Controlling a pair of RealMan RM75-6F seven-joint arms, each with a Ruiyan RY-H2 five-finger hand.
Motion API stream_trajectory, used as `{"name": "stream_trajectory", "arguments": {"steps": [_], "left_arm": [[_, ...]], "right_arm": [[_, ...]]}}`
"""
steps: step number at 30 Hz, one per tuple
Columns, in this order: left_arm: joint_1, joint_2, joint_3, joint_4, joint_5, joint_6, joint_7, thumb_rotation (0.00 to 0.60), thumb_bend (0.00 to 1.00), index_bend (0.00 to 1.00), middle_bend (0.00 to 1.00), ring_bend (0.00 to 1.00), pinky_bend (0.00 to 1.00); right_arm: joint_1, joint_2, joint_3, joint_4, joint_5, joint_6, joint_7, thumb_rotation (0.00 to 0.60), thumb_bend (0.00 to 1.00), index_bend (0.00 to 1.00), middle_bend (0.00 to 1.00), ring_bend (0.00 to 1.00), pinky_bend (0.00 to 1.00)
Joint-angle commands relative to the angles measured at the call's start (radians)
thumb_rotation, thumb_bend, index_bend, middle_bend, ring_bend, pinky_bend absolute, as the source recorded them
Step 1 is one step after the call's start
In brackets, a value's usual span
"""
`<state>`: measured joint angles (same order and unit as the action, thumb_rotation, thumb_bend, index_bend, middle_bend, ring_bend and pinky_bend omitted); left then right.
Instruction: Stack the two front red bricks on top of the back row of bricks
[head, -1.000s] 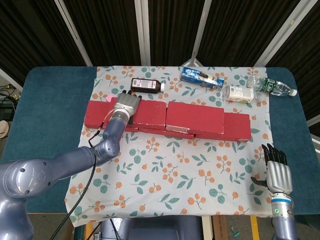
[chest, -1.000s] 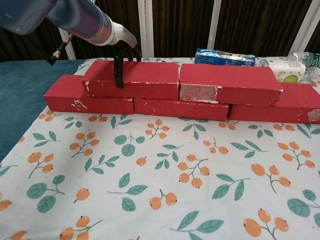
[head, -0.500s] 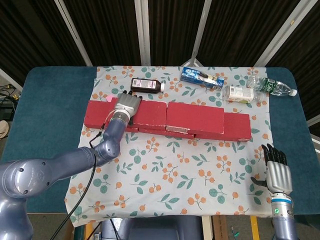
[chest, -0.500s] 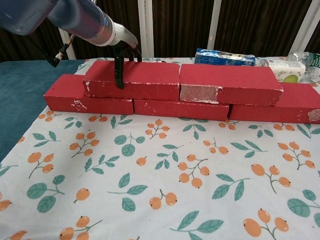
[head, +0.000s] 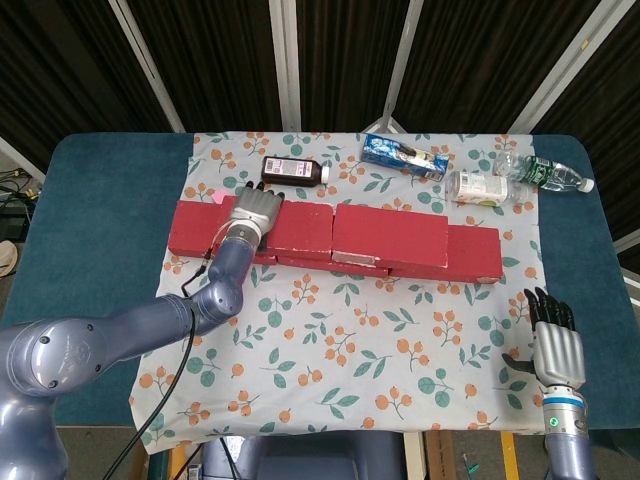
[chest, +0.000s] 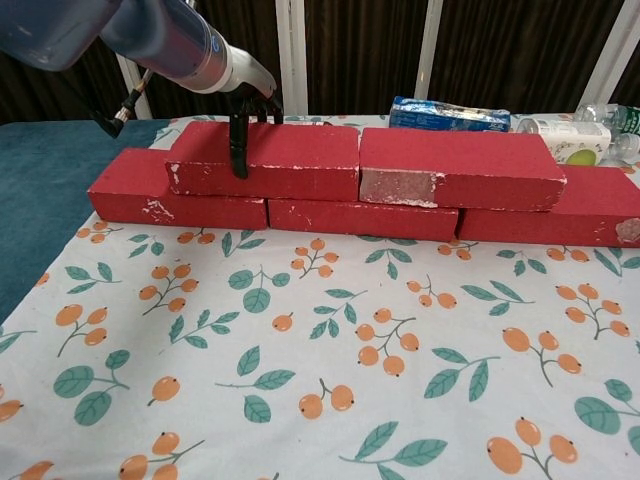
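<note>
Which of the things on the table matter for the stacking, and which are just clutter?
Job: top bricks, bottom row, left hand letting go of the left top brick.
Clutter: dark bottle, blue packet, white bottle, clear bottle.

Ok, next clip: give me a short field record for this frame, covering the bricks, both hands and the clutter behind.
top bricks: two red rectangular bricks end to end on the bottom row of red bricks
left hand: letting go of left top brick, thumb down its front face
right hand: off the cloth, front right, fingers apart, holding nothing
behind bricks: dark brown bottle, blue packet, two clear plastic bottles
surface: floral tablecloth
</note>
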<state>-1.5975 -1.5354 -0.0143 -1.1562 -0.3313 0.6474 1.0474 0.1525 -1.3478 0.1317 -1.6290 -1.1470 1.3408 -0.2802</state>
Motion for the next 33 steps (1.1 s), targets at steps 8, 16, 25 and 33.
{"name": "stream_trajectory", "arguments": {"steps": [8,16,25,33], "left_arm": [[-0.001,-0.007,-0.013,0.008,-0.029,0.011,0.037,0.6,0.0,0.13,0.13,0.0,0.07],[0.004,-0.01,-0.028,0.009,-0.031,0.021,0.06,0.6,0.0,0.11,0.08,0.0,0.07],[0.01,-0.01,-0.048,0.005,-0.039,0.035,0.086,0.6,0.0,0.03,0.04,0.0,0.07],[0.019,-0.007,-0.063,0.002,-0.041,0.04,0.107,0.6,0.0,0.01,0.0,0.0,0.07]], "right_arm": [[0.0,-0.001,0.0,0.001,0.002,0.001,-0.001,0.6,0.15,0.0,0.0,0.0,0.0],[0.0,-0.003,0.002,0.0,0.006,0.001,-0.003,0.6,0.15,0.0,0.0,0.0,0.0],[0.0,-0.002,0.004,-0.003,0.011,0.002,-0.003,0.6,0.15,0.0,0.0,0.0,0.0],[0.001,-0.003,0.005,-0.005,0.014,0.002,-0.006,0.6,0.15,0.0,0.0,0.0,0.0]]}}
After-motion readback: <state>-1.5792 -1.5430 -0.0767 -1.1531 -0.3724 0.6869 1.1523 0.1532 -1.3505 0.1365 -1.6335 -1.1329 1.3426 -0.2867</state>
